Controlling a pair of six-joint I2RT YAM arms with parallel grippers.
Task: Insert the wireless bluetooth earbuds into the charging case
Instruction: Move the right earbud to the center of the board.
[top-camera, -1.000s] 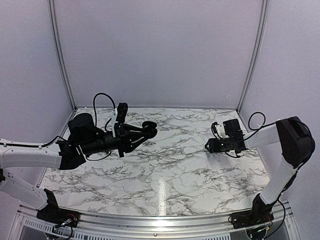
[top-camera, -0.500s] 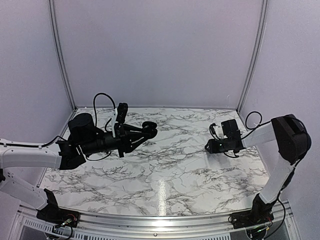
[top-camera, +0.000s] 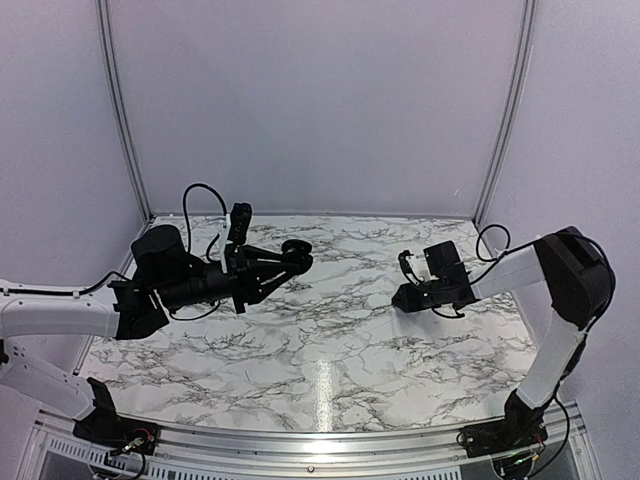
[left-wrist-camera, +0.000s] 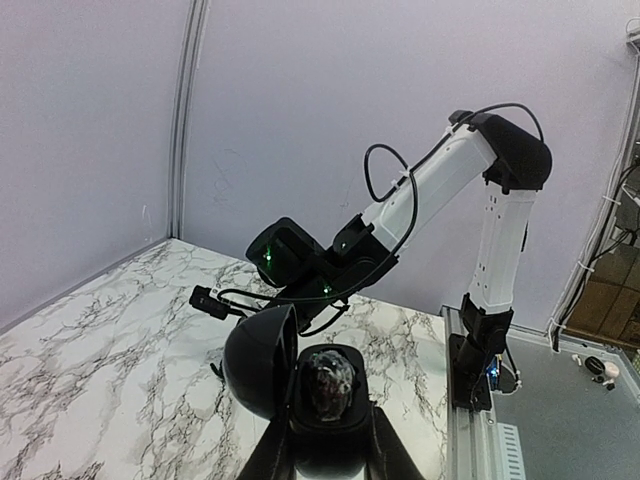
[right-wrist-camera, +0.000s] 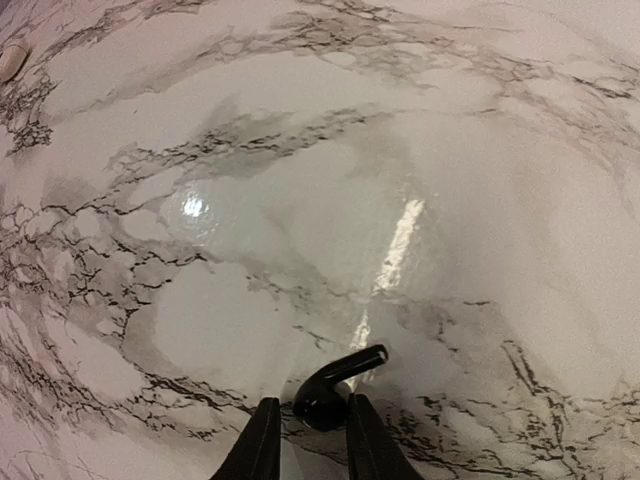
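Note:
The charging case (left-wrist-camera: 322, 398) in these frames is black, a rounded clamshell with its hinged lid (left-wrist-camera: 258, 358) swung open to the left. My left gripper (left-wrist-camera: 325, 425) is shut on its base and holds it in the air over the table's left half (top-camera: 296, 250). The case's well looks mottled grey; I cannot tell what lies in it. My right gripper (right-wrist-camera: 305, 408) is shut on one black stemmed earbud (right-wrist-camera: 328, 392), stem pointing up and right, just above the marble. In the top view the right gripper (top-camera: 401, 298) is right of centre. The other earbud is not in view.
The marble table (top-camera: 330, 340) is ringed by grey walls. The right arm (left-wrist-camera: 430, 190) stands across from the case in the left wrist view. A small cream-white rounded thing (right-wrist-camera: 10, 62) lies at the top left edge of the right wrist view, mostly cut off.
My right gripper has moved left towards the middle of the table with the earbud. My left arm has barely shifted, still holding the open case.

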